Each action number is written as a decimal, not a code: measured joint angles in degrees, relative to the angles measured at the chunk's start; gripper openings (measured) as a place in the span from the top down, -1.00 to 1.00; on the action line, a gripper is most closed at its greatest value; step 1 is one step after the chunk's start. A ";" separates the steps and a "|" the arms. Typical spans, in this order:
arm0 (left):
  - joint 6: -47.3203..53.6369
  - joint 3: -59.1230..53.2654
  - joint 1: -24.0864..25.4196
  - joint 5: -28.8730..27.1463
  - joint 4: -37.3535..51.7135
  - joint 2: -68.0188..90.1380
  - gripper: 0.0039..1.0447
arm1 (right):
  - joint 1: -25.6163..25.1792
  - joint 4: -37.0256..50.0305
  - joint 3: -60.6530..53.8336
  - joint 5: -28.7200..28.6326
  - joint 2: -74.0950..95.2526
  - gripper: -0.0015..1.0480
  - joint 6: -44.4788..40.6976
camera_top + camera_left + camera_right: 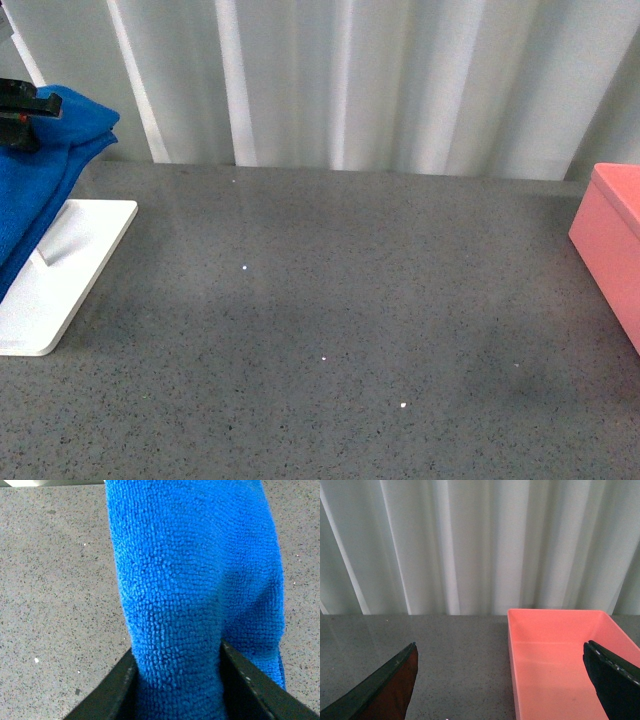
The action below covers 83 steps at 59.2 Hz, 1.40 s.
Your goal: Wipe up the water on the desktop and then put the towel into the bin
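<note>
Fingers (107, 692) of the left gripper (176, 648) press in from both sides on the towel (195, 570). The wrist view shows the bright blue pile bunched tight between the two dark jaws, so this gripper is clamped on the cloth. Beyond the jaws the towel spreads wider against the speckled grey desktop (55, 580).

From the front, the left gripper (22, 112) sits at the far left edge, up high, with the towel (40, 180) hanging from it in thick folds that run down past the picture's edge. The cloth hangs in front of the white rack base (70, 290), which lies flat on the desktop (330, 330); I cannot tell whether the cloth touches it.

On the other side, the right gripper (500, 645) is spread wide with nothing between its jaws, one finger at each lower corner of its wrist view. It is held level, and ahead of it to the right is the bin (555, 612), a salmon-pink box that looks empty. In the front view the bin (612, 240) stands at the far right edge of the desktop, well apart from the towel. A white pleated curtain (400, 80) closes off the back
</note>
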 joint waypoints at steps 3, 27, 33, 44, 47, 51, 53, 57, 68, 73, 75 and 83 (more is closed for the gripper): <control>-0.24 0.00 0.15 -0.07 0.04 0.00 0.44 | 0.00 0.00 0.00 0.00 0.00 -0.87 0.00; -0.61 -4.22 0.17 3.82 4.85 -4.07 0.90 | 0.00 0.00 0.00 -0.02 0.00 -0.87 0.00; -0.59 -5.53 -0.17 4.81 5.92 -6.86 0.90 | 0.00 0.00 0.00 0.00 0.00 -0.87 0.00; -1.14 -7.04 -1.77 7.87 6.84 -11.65 0.90 | 0.00 0.00 0.00 0.00 0.00 -0.87 0.00; -1.62 -7.85 -2.40 9.03 7.34 -12.98 0.90 | 0.00 0.00 0.00 0.00 0.00 -0.87 0.00; -2.47 -9.05 -3.34 11.78 8.20 -14.71 0.90 | 0.00 0.00 0.00 0.00 0.00 -0.87 0.00; -3.19 -9.60 -3.93 13.53 8.41 -15.63 0.90 | 0.00 0.00 0.00 0.00 0.00 -0.87 0.00; -4.52 -10.97 -5.42 17.49 9.68 -17.70 0.90 | 0.00 0.00 0.00 0.00 0.00 -0.87 0.00; -13.31 -14.34 -11.54 26.64 15.96 -23.61 0.90 | 0.00 0.00 0.00 0.00 0.00 -0.87 0.00; -17.38 -16.35 -14.62 28.98 19.63 -25.94 0.90 | 0.00 0.00 0.00 0.00 0.00 -0.87 0.00; -18.97 -17.20 -15.80 29.83 21.11 -26.73 0.90 | 0.00 0.00 0.00 0.00 0.00 -0.87 0.00; -25.18 -21.51 -20.50 32.79 29.09 -29.16 0.90 | 0.00 0.00 0.00 0.00 0.00 -0.87 0.00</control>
